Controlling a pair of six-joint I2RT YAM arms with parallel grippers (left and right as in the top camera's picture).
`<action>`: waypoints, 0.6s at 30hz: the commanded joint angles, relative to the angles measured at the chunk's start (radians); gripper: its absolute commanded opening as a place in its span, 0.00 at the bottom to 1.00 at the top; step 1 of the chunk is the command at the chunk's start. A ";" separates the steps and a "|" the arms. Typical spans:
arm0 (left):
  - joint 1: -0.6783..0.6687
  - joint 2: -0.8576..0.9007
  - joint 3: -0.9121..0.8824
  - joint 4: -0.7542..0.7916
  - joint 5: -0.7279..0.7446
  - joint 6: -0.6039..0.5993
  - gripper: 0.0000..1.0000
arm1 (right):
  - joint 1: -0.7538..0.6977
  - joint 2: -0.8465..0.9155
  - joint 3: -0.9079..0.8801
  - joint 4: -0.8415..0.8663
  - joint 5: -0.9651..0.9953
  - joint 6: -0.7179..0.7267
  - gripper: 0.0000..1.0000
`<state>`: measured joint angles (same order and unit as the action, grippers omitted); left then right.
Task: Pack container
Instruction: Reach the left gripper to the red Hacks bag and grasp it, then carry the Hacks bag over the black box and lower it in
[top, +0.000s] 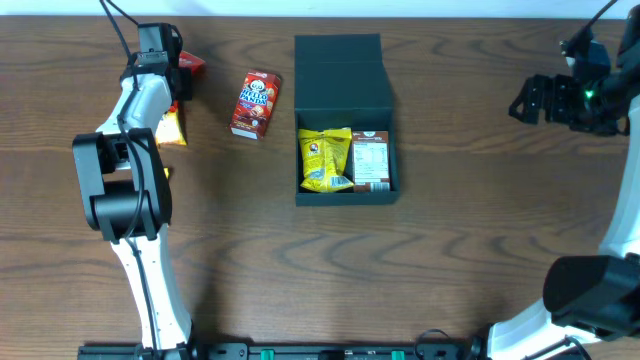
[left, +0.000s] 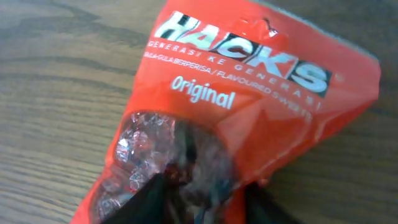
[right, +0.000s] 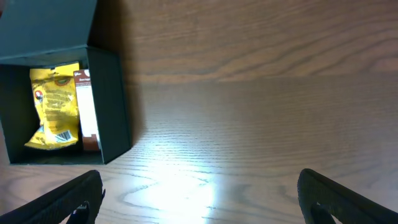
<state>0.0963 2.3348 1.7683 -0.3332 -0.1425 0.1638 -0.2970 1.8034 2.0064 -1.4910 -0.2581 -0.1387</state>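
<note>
Step in hand, as I judged it: L arm picking up the next snack, w/ the left gripper low over a glossy red plastic sweet packet at the far-left corner of the brown wooden worktop. Its dark fingertips showed either side of the packet's clear-window end, but the wrist view cropped them, so I couldn't tell whether they were pinching the film or only straddling it. To do it well: bite a flat crimped edge, not the lumpy middle, since slick film over loose sweets would likely slip. Then lift clear before swinging across, as a small red cardboard biscuit box lay btwn packet and target, and an orange-yellow packet sat just beside the arm. The dark teal-black, matte, shallow square cardboard container stood mid-worktop, flap lid folded back behind it. It already held a yellow crinkly snack bag on its left and a brown-and-white carton on its right, side by side. Little bare floor remained, so the packet prob. needs laying flat on top. The right gripper hung well off to the container's right, fingers spread wide, nothing btwn them. Writing: packet read "HACKS", "Original", "GENERASI KE GENERASI" and "BERPERISA / FLAVOURED SWEETS". The biscuit box looked like "Hello Panda", though small in the overhead view. Print on the items in the container was too small to read.
</note>
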 joint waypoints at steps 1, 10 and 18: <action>-0.001 0.013 -0.005 -0.029 0.004 0.004 0.22 | -0.003 -0.014 -0.006 0.015 0.000 0.011 0.99; -0.027 -0.061 0.015 -0.044 -0.136 -0.068 0.06 | -0.003 -0.014 -0.006 0.048 0.000 0.002 0.99; -0.084 -0.260 0.016 -0.053 -0.240 -0.170 0.06 | -0.003 -0.014 -0.006 0.098 0.001 -0.016 0.99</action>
<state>0.0376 2.1986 1.7695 -0.3878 -0.3031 0.0654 -0.2970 1.8034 2.0064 -1.4014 -0.2573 -0.1398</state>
